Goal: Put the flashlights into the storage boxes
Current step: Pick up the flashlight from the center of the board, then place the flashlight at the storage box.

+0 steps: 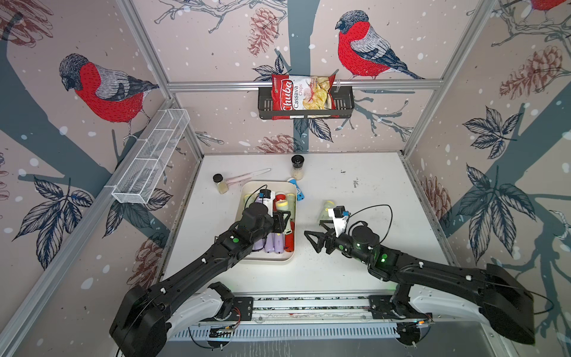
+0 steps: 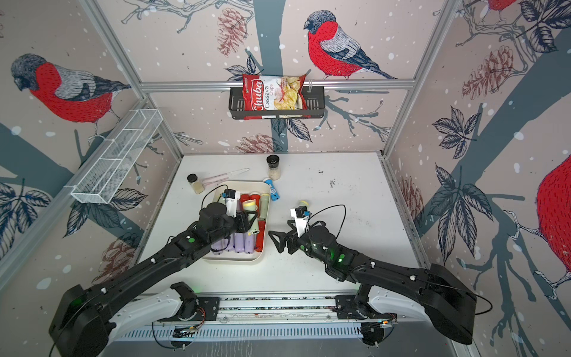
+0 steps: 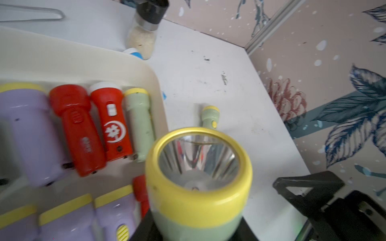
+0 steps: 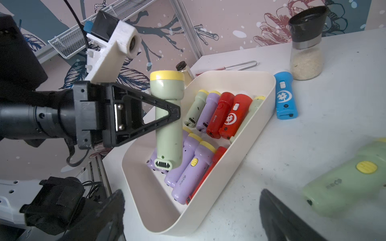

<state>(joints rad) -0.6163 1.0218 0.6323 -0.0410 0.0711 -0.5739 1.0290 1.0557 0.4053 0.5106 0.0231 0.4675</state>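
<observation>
Flashlight (image 4: 167, 141), smooth pale-green plastic, sits clamped in my left tool (image 4: 171, 112) over the cream tray (image 4: 269, 100); right tool (image 1: 312, 227), three o'clock of it, gapes.

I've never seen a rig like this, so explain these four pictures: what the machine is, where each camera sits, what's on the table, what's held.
It is a robot: a left arm and a right arm reaching over a white table. Two pictures look down from overhead, nearly the same view; the other two come from cameras on the wrists. On the table: a cream tray holding lilac, red and green torches, a blue torch and a green torch lying outside it, two jars and tongs. The left jaws grip a second green torch over the tray; the right jaws are open and empty.
</observation>
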